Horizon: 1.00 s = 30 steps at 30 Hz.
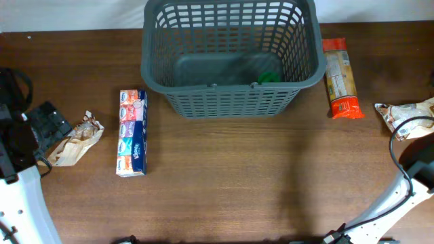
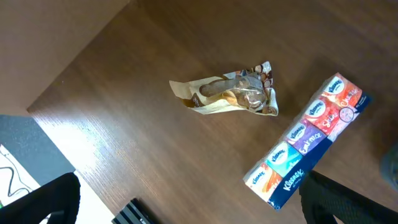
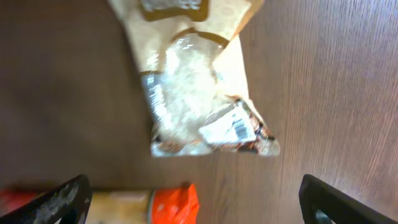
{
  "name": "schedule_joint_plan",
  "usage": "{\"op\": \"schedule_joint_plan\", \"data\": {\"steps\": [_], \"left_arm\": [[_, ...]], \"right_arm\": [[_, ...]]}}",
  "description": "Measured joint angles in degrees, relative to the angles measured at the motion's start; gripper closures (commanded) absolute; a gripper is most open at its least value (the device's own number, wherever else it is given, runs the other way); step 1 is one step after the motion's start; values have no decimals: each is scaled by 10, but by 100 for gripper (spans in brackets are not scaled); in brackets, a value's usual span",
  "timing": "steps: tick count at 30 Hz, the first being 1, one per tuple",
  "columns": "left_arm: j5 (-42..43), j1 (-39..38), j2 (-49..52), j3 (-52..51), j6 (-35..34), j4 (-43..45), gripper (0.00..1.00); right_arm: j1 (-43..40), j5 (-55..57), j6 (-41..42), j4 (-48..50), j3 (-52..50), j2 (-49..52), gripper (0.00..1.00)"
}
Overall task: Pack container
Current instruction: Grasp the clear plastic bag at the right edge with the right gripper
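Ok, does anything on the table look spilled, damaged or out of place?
Nothing spilled. Only the small beige snack packets at far left and far right look crumpled and twisted; the blue tissue multipack, orange-ended packet and dark grey lattice basket look intact.

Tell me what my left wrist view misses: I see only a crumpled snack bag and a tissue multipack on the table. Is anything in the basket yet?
Observer: Overhead, the basket holds one small green item by its front wall, toward the right.
Operator: Anything waiting on the other side?
Observer: A long packet with orange ends lies on the table to the right of the basket.
Operator: And the right arm?
Observer: The right gripper is open and holds nothing; a pale clear-windowed bag lies on the table below it.
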Motion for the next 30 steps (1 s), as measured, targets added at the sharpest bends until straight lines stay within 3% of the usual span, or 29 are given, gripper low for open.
{"op": "schedule_joint_plan", "data": {"steps": [30], "left_arm": [[0, 0, 0, 0, 0, -13, 1]], "right_arm": [[0, 33, -60, 28, -1, 107, 1]]}}
